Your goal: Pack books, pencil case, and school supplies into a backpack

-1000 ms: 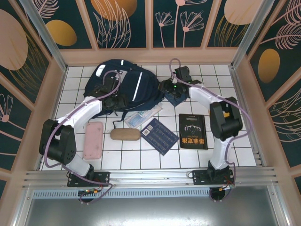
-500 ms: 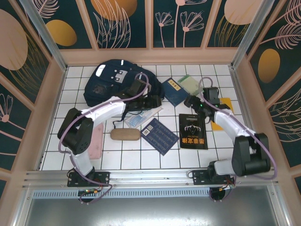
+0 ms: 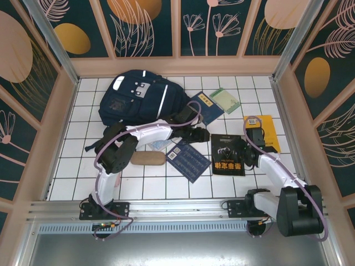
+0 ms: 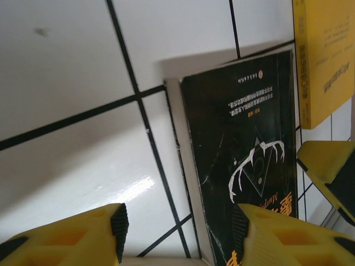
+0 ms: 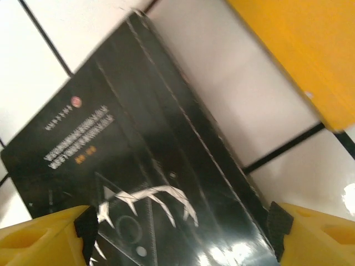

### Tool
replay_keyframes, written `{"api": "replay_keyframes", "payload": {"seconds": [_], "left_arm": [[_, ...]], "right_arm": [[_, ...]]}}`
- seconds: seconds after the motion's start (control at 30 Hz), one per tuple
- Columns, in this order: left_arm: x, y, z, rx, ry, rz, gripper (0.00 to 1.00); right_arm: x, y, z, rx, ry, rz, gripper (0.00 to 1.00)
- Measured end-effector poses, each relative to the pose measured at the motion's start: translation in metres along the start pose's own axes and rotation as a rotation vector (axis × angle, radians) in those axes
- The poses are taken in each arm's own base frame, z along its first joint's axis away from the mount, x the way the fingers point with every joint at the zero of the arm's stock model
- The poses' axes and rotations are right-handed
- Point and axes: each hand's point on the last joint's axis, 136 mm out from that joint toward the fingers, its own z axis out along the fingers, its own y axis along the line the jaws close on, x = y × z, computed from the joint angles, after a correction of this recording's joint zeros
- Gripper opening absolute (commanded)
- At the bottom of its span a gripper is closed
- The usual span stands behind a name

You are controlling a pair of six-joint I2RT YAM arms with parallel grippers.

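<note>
Left arm swung in and right arm out since earlier, left pincer (image 4: 180,230) apart, black book (image 3: 227,155) just ahead of it on worktop (image 3: 83,183), right pincer (image 5: 182,230) apart above same book, backpack (image 3: 138,98) behind left pincer

Backpack (image 3: 138,100) is back left, a book (image 3: 206,106) just right of it, second book (image 3: 224,101) right of that. Up front, left to right: pouch (image 3: 148,158), third book (image 3: 188,160), fourth book (image 3: 227,155), fifth book (image 3: 265,130) slightly further back.
</note>
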Motion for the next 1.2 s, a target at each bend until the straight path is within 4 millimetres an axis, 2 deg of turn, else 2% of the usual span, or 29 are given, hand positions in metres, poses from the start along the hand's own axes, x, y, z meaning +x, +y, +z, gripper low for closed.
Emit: {"api": "replay_keyframes", "payload": {"seconds": [0.17,0.3,0.37,0.6,0.7,1.03,1.2], "left_arm": [[0.011,-0.005,0.022,-0.002,0.053,0.039,0.52],[0.021,-0.005,0.037,-0.019,0.096,0.062,0.52],[0.023,-0.004,0.043,-0.027,0.106,0.071,0.51],[0.015,0.012,0.038,-0.144,0.086,0.081,0.42],[0.012,0.017,0.038,-0.19,0.078,0.088,0.41],[0.01,0.021,0.036,-0.254,0.059,0.11,0.43],[0.011,0.022,0.036,-0.244,0.057,0.117,0.38]], "right_arm": [[0.001,-0.003,-0.001,-0.001,-0.008,0.015,0.8],[0.003,-0.003,0.001,-0.016,-0.008,0.018,0.71],[0.005,-0.001,0.001,-0.041,-0.004,0.022,0.7],[0.016,0.029,0.001,-0.229,0.05,0.009,0.69],[0.025,0.038,-0.001,-0.273,0.094,-0.007,0.72],[0.027,0.034,0.003,-0.228,0.125,-0.022,0.72],[0.031,0.039,0.003,-0.287,0.131,-0.054,0.68]]}}
